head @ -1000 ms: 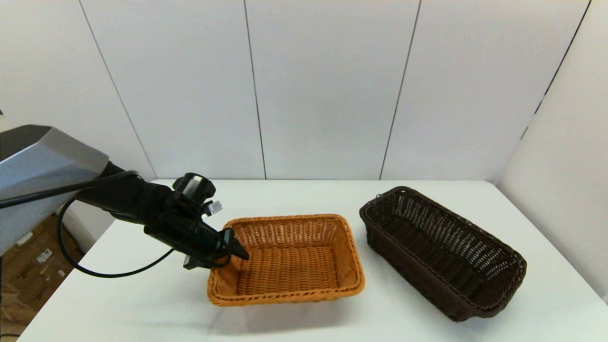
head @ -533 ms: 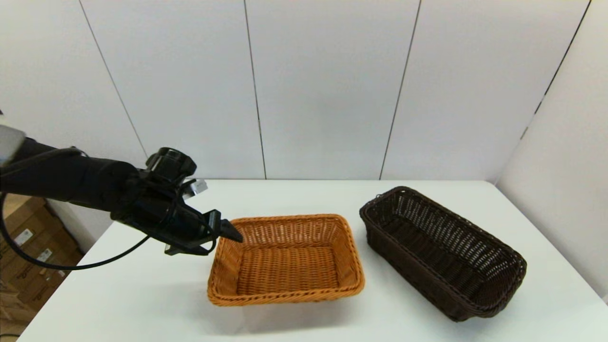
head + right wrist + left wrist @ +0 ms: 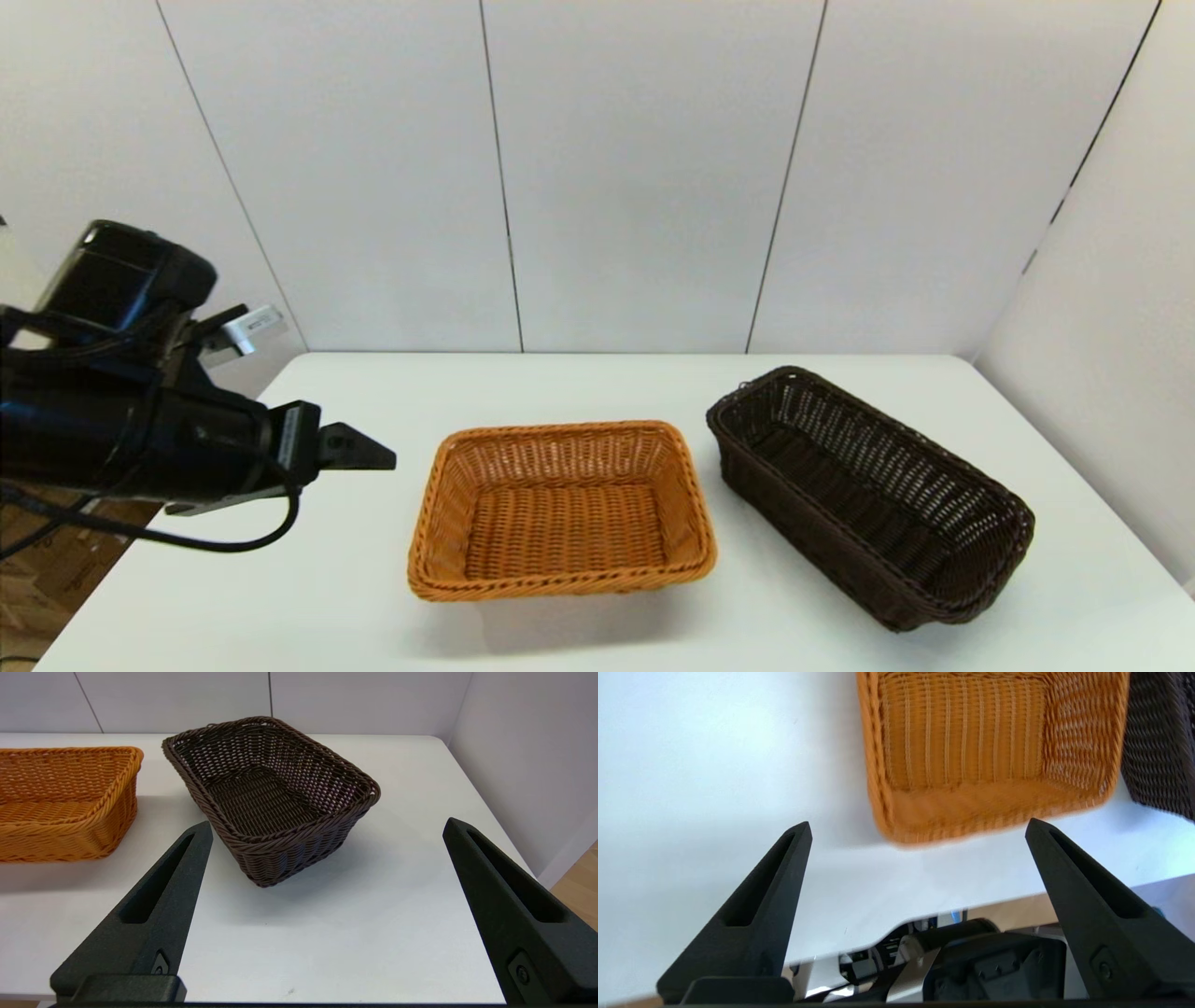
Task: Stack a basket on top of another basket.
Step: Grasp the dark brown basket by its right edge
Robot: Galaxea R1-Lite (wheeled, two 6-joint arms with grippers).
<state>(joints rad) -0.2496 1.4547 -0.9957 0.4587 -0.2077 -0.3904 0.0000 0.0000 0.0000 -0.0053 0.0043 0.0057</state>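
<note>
Since the dark basket (image 3: 868, 495) sits skewed on the table (image 3: 308, 597), angled away from the tan basket (image 3: 562, 509) instead of lining up with it, I'd say the biggest risk is a crooked stack: if it gets lifted and dropped in without being turned, a corner could catch on the tan one's braided rim and it'd perch tilted instead of nesting. Grabbing it by just one short end could also make it droop, since it looks long and wicker flexes a bit, and a pinch on the open weave might slip. Dragging it instead of lifting could shove the tan basket along too, because the two are just beside each other, not touching. As for what's inside: nothing, both baskets are plainly empty down to the woven floors, so no spill worries. Left gripper (image 3: 359, 453) hangs off to the left of the tan basket, clear of it, fingers spread wide with nothing between them. Right gripper (image 3: 327, 828) isn't in the head view, but its wrist view shows it hovering low on the near side of the dark basket, pointed at its short end, fingers also spread wide and empty. Nothing's been picked up yet.
</note>
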